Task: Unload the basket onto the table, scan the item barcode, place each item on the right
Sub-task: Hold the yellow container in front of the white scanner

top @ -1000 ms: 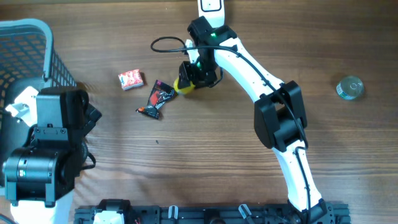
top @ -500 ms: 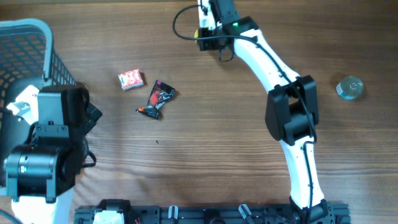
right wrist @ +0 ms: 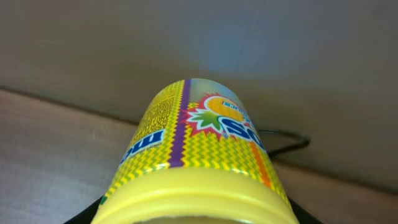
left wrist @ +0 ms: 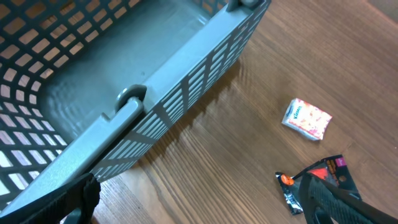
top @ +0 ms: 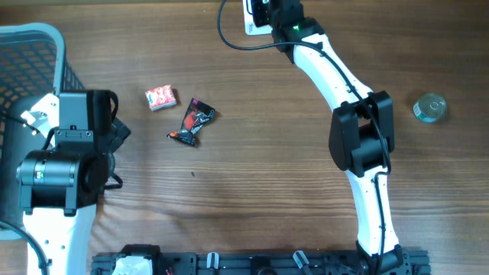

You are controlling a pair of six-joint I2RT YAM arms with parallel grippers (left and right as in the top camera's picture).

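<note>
Well outstretched, right hand (top: 265, 15) around bottle (right wrist: 198, 140).

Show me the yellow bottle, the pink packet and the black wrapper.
yellow bottle (right wrist: 199, 140): right wrist view, middle of its printed label.
pink packet (top: 161, 98): overhead view, centre of its top face.
black wrapper (top: 194, 121): overhead view, middle of the foil.
</note>
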